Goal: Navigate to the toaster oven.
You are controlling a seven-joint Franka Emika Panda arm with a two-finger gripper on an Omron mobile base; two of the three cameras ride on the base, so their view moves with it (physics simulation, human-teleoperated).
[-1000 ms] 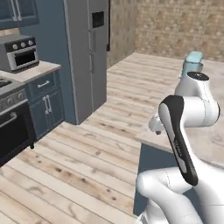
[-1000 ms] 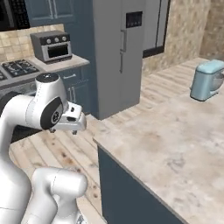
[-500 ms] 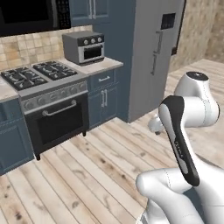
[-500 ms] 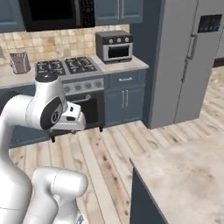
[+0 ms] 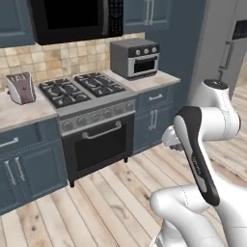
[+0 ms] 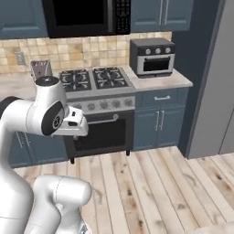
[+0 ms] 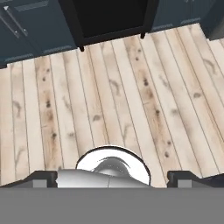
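- Fingers: the two small dark finger tips [image 7: 43, 178] sit at the bottom corners of the hand view, far apart, with the robot's own white and grey base between them. The gripper [image 7: 113, 179] stands wide open and holds nothing.
- Gripper position: it hangs above the pale wooden plank floor [image 7: 131, 96], pointing down at it. The dark foot of the oven range lies along the top of the hand view.
- Arm: the white arm with dark joints [image 5: 198, 159] is folded close over its base, its hand tucked in at mid height [image 6: 75, 123].
- Task item: the small boxy toaster oven with dark grey casing, silver front and a row of round knobs [image 5: 135, 58] stands on the pale stone counter [image 5: 149, 82], just right of the stove. Its dark glass door is closed. In the right base view it sits at upper right [image 6: 152, 56], against the tiled wall.
- Surroundings: the black gas stove with grated burners [image 5: 79, 87] tops a dark oven with a bar handle [image 5: 101, 132].
- The large black microwave [image 5: 72, 19] hangs above the stove.
- A small silver-and-maroon slot toaster [image 5: 20, 88] stands on the counter left of the stove.
- Dark blue cabinets [image 6: 160, 119] run below the counter, and a tall grey refrigerator [image 6: 212, 77] stands at the right.
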